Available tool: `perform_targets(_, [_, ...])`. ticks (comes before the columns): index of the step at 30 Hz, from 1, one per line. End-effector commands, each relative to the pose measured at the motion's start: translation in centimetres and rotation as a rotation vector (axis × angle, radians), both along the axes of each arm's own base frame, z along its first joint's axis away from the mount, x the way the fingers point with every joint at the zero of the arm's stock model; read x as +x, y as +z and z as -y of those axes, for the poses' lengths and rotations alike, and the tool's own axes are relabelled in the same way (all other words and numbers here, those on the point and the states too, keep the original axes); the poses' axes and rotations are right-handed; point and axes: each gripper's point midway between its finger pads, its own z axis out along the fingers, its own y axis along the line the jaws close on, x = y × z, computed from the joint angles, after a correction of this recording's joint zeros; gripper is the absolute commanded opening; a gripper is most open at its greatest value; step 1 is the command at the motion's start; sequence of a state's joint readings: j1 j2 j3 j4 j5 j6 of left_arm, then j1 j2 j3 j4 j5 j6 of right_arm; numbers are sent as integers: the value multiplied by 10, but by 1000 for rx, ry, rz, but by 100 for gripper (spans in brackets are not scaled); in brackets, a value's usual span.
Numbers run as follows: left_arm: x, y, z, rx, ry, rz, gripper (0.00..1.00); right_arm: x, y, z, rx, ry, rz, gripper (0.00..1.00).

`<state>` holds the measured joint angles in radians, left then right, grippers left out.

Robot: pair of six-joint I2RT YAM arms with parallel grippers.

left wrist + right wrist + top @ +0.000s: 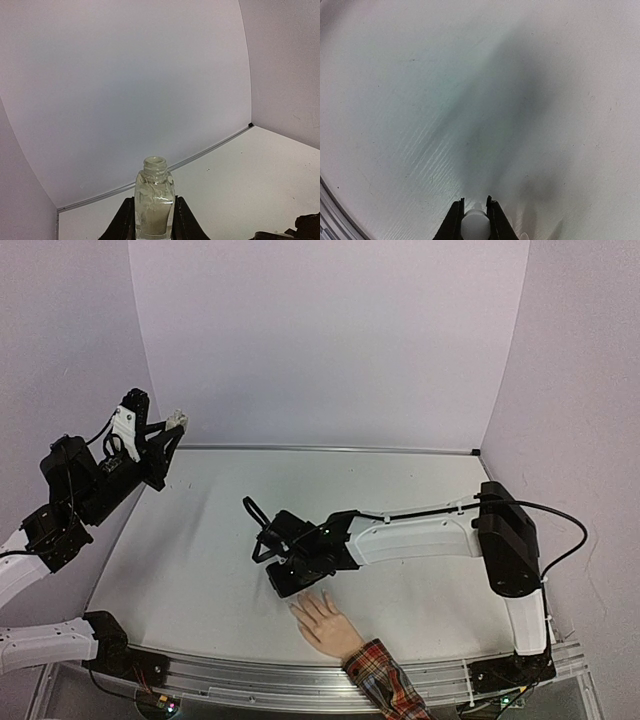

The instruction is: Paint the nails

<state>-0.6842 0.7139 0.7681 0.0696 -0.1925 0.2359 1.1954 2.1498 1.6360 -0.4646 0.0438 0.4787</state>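
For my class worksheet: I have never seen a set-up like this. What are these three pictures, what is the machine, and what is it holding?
Two robot arms are bolted to a white table. The wide picture looks down from above; the other two come from cameras on each wrist. On the table lies a mannequin hand in a plaid cuff. The left tool, raised at the side, is shut on an open glass bottle. The right tool, near that hand, is shut on a small white piece, probably the cap.
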Motion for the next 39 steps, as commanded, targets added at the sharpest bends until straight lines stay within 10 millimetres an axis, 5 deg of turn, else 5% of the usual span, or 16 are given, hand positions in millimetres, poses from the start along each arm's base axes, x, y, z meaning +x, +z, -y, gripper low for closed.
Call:
perform_targets(1, [-1,8,-2,-21,-1,21,0,6,35,-1,50,-11,49,0])
perform_targets(16, [0,6,0,-22,-6,11,0,-26,37,0,84,58,26,0])
perform_targets(22, [0,5,0,-21,-6,9,0,-22,19,5,53,20,7,0])
perform_targets(39, [-1,6,-1,-21,-5,13,0,-17,6,9,39,-10,-24,0])
